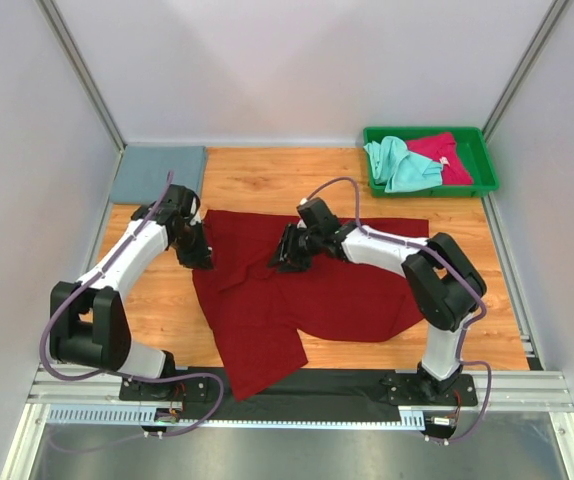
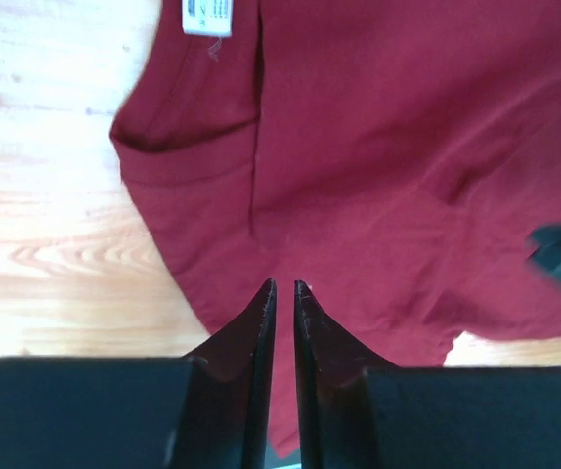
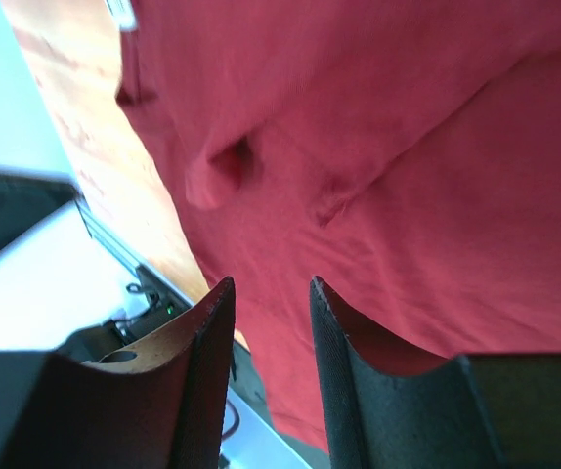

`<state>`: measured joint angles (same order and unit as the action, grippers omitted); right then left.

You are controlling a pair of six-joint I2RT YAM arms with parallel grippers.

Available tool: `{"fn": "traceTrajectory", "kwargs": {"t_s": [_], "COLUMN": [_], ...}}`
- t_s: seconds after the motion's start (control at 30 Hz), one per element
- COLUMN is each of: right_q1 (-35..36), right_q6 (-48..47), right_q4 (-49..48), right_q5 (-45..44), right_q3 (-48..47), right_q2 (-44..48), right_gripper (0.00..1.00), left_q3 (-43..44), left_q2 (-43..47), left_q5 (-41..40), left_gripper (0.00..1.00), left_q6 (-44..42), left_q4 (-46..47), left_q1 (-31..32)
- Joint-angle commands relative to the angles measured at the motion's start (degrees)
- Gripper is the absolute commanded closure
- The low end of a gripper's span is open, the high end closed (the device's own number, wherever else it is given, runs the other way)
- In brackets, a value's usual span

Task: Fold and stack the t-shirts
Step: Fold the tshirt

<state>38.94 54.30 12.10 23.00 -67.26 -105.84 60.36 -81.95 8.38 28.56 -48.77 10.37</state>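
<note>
- We see the dark red t-shirt (image 1: 307, 300) spread over the table (image 1: 267, 175), one flap spilling past the near edge onto the black strip (image 1: 347, 385).
- Bare wood lies open to the left of that shirt and beyond its far edge.
- Off the shirt's far-left corner lies the slate grey-blue t-shirt (image 1: 160, 170), folded flat.
- Off its far-right corner, well apart, the green tray (image 1: 429, 188) holds the mint green t-shirt (image 1: 399, 165) and the pinkish-red t-shirt (image 1: 445, 155).
- The left gripper (image 2: 282, 285) sits at the shirt's far-left edge, near the white label (image 2: 207, 17). Its jaws are down to a slit, and we cannot tell if cloth is pinched.
- The right gripper (image 3: 271, 283) is over the shirt's far middle, jaws partly apart and gripping nothing, with a crease of cloth just ahead.
</note>
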Motion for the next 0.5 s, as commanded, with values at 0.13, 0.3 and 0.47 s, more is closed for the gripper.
{"fn": "traceTrajectory", "kwargs": {"t_s": [0.13,0.3,0.47], "right_q1": [2.72,3.25,3.34], "right_q6": [3.26,4.05,5.11], "right_q4": [-5.86,-6.55,-7.44], "right_q5": [2.31,1.17,0.47], "right_q3": [1.44,1.17,0.38], "right_q2": [-2.35,-4.02,-6.39], "right_gripper": [0.62,0.62,0.62], "left_q3": [-0.15,-0.42,-0.51], "left_q2": [-5.23,-8.4,-8.31], "left_q5": [1.9,4.27,4.71], "left_gripper": [0.8,0.79,0.7], "left_q6": [2.38,3.35,2.73], "left_q4": [7.9,9.66,11.24], "left_q1": [-2.11,-2.2,-2.2]}}
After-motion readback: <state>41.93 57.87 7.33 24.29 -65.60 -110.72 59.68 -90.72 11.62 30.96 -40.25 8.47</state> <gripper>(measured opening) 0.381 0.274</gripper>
